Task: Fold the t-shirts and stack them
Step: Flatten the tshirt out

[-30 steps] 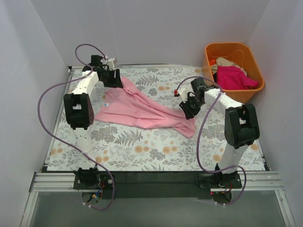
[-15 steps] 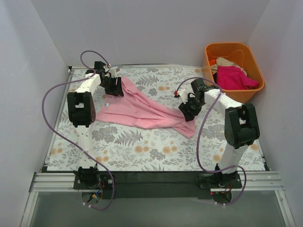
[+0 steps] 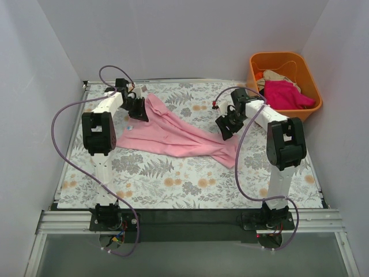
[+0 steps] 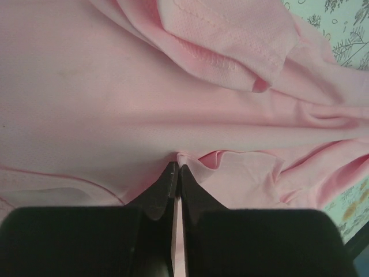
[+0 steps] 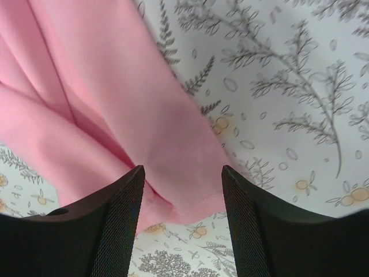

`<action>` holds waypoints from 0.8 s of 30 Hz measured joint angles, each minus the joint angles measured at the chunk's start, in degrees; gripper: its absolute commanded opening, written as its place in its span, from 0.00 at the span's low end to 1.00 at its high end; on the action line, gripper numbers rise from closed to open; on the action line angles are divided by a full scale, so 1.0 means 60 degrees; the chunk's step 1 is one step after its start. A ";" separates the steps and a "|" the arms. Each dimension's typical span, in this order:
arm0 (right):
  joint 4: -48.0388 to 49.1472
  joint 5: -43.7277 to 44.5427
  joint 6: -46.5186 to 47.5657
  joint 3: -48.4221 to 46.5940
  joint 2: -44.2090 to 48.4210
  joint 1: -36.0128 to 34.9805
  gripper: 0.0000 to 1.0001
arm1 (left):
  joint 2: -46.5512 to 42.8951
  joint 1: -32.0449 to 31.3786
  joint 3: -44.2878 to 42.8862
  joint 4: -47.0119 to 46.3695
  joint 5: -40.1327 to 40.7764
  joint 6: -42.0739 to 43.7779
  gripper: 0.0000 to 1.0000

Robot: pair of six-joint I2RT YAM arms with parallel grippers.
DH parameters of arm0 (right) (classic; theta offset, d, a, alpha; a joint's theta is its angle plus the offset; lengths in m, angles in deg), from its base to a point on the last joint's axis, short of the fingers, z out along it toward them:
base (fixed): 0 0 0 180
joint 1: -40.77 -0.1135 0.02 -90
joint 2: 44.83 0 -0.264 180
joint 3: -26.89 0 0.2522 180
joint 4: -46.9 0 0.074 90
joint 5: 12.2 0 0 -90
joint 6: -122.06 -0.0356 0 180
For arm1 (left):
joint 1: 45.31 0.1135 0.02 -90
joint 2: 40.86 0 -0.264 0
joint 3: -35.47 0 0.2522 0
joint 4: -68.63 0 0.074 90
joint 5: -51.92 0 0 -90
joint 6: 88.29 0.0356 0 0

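We see the pink shirt (image 3: 173, 134) lying on the bench (image 3: 173, 179). It is bunched into a long wrinkly strip that runs from the back left toward the middle right. It is not flat, so we think no fold has been made on it yet.

The left claw (image 4: 176, 172) is clenched on a little pinch of the pink shirt. A thin bit of cloth shows between its two fingers. It grips the back left end, near the far edge of the bench. We think it grips there so that end does not slide when the other end is drawn out.

The right claw (image 5: 181, 173) is released, with its fingers wide apart and nothing in it. It hangs over the other end of the pink shirt, where the edge of the cloth meets the bench. We cannot tell if it touches the cloth. We think it is there to grab that edge, so both claws can stretch the shirt flat.

The tub (image 3: 277, 55) sits at the back right corner, off to the side of the right claw. A magenta shirt (image 3: 285, 95) and a cream shirt (image 3: 278, 75) are piled in it. We think they are kept there so the bench has room for one shirt at a time.
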 measured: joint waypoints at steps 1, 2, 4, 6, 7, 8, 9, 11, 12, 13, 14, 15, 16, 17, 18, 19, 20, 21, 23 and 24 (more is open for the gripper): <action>0.0015 -0.0022 -0.0120 -0.0251 -0.0175 0.0007 0.54 | -0.0004 0.0000 0.0000 0.0036 -0.0044 -0.0004 0.00; 0.0018 -0.0036 -0.0211 -0.0474 -0.0335 0.0011 0.54 | -0.0011 0.0000 0.0000 0.0062 -0.0084 0.0011 0.00; 0.0022 -0.0062 -0.0386 -0.0867 -0.0645 0.0018 0.54 | -0.0062 0.0000 0.0000 0.0117 -0.0175 0.0029 0.00; 0.0018 -0.0058 -0.0455 -0.1071 -0.0885 0.0018 0.54 | -0.0204 0.0000 0.0047 0.0131 -0.0284 0.0040 0.00; 0.0015 -0.0040 -0.0463 -0.1111 -0.0980 0.0015 0.53 | -0.0335 0.0000 0.0109 0.0153 -0.0324 0.0040 0.00; 0.0011 -0.0022 -0.0463 -0.1115 -0.1071 0.0018 0.52 | -0.0488 0.0000 0.0178 0.0193 -0.0342 0.0047 0.00; -0.0022 0.0018 -0.0463 -0.1115 -0.1151 0.0018 0.51 | -0.0681 0.0000 0.0244 0.0240 -0.0368 0.0051 0.00; -0.0036 0.0069 -0.0415 -0.1096 -0.1228 0.0018 0.50 | -0.1129 0.0000 0.0382 0.0335 -0.0412 0.0066 0.00; -0.0051 0.0098 -0.0386 -0.1093 -0.1220 0.0018 0.48 | -0.1402 0.0007 0.0470 0.0372 -0.0455 0.0076 0.00; -0.0044 0.0117 -0.0335 -0.1064 -0.1220 0.0015 0.45 | -0.1708 0.0025 0.0612 0.0379 -0.0517 0.0087 0.00; -0.0047 0.0138 -0.0284 -0.1031 -0.1206 0.0015 0.30 | -0.2044 0.0033 0.0750 0.0426 -0.0594 0.0102 0.00; -0.0011 0.0175 -0.0149 -0.0976 -0.1180 0.0007 0.22 | -0.2375 0.0036 0.0882 0.0492 -0.0659 0.0138 0.00; -0.0011 0.0200 -0.0069 -0.0903 -0.1166 0.0007 0.03 | -0.2692 0.0040 0.0984 0.0583 -0.0732 0.0168 0.00; -0.0036 0.0244 0.0025 -0.0863 -0.1158 0.0004 0.01 | -0.2969 0.0047 0.1100 0.0594 -0.0787 0.0208 0.00; -0.0055 0.0302 -0.0015 -0.0849 -0.1151 -0.0004 0.01 | -0.3293 0.0073 0.1264 0.0670 -0.0856 0.0266 0.00; -0.0062 0.0375 -0.0011 -0.0845 -0.1151 -0.0015 0.01 | -0.3643 0.0095 0.1446 0.0769 -0.0940 0.0372 0.00; -0.0080 0.0441 0.0015 -0.0860 -0.1151 -0.0029 0.01 | -0.3967 0.0120 0.1661 0.0852 -0.1009 0.0495 0.00; -0.0109 0.0528 0.0022 -0.0889 -0.1151 -0.0029 0.01 | -0.4335 0.0175 0.1894 0.0998 -0.1082 0.0641 0.00; -0.0175 0.0831 0.0044 -0.1049 -0.1220 -0.0047 0.01 | -0.5100 0.0372 0.2455 0.1392 -0.1180 0.1096 0.00; -0.0219 0.1045 0.0040 -0.1235 -0.1304 -0.0047 0.01 | -0.5468 0.0517 0.2710 0.1643 -0.1195 0.1359 0.00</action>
